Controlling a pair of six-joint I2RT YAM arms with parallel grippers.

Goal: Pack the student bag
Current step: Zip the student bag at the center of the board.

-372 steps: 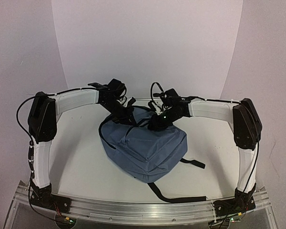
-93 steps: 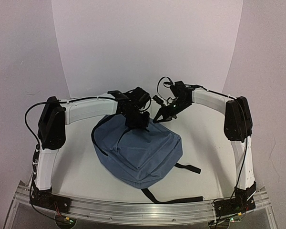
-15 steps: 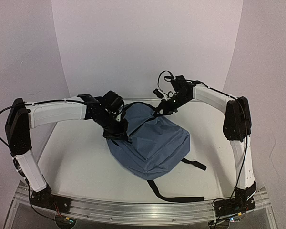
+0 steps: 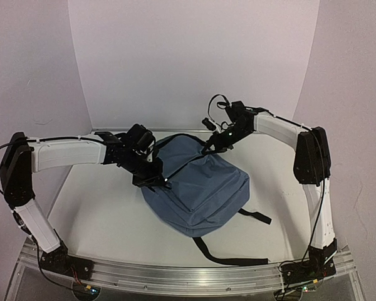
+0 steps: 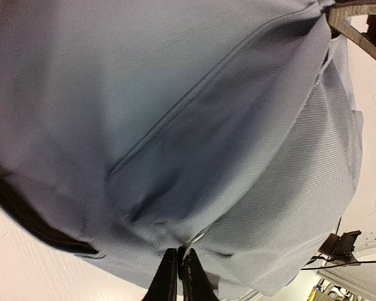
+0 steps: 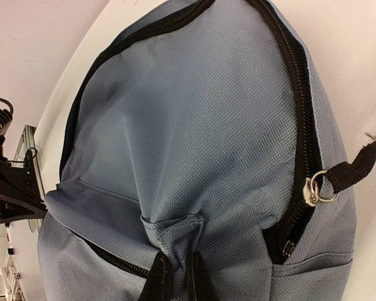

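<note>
Pinches the front-pocket zip pull of the large soft slate-blue fabric student bag with the left hand, fingers narrowed tight on it; lies mid white tabletop, black straps trailing nearward. Clamps a fabric fold at the far top with the right hand, equally tight, silver zip pull near it. Probably the zip step, bag stretched between both grips; next calls for holding cloth taut and getting one hand onto the other pull.
</note>
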